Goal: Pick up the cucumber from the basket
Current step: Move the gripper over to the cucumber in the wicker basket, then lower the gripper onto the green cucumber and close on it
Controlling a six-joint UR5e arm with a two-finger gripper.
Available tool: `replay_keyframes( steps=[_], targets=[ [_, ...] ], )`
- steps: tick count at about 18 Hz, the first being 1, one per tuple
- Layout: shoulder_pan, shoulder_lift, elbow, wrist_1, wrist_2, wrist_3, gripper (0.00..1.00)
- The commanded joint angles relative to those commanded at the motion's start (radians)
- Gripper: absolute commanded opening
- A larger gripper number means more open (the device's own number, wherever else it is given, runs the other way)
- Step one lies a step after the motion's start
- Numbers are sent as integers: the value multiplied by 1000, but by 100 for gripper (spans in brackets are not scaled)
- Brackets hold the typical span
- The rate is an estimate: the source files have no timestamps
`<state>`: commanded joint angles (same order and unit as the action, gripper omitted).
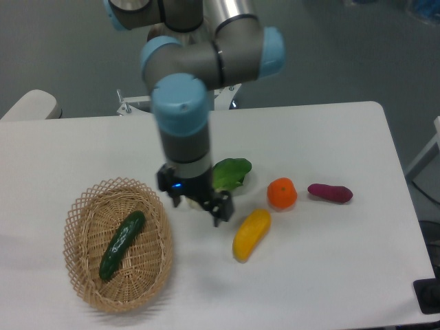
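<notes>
here, the cucumber (122,245) lies diagonally inside the wicker basket (85,289) at the lower left of the frame, its upper end pointing toward the upper right. the hand (199,205) hangs at centre frame, just right of the basket's rim, above the white surface (330,275); its fingers (221,205) stand spread wide and hold nothing. the bok choy (230,172) is partly hidden behind the hand. a yellow vegetable (251,234) lies just right of the hand, below centre. an orange fruit (282,193) sits to its upper right, and a purple sweet potato (330,193) lies further right, apart from it.
</notes>
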<state>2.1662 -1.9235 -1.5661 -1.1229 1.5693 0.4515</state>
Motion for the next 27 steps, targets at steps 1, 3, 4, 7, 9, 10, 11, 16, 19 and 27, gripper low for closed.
replay_keyframes(
  steps=[1,3,4,7,9,10,11,16,19,27],
  targets=[
    [-17,-17,-2,2,4,-37,100],
    [-37,-44,-8,2,8,-77,100],
    [-43,-55,-9,2,0,-95,100],
    [-86,-101,-20,43,8,-155,100],
    [-108,-129,-38,109,8,-151,100],
    [-117,-137,-38,118,8,-148,100],
    [-121,-138,-43,121,8,-146,100],
    [-157,-170,-55,161,9,-119,100],
    [-163,-189,-57,190,11,-119,100],
    [-170,-200,-54,221,12,-65,50]
  ],
)
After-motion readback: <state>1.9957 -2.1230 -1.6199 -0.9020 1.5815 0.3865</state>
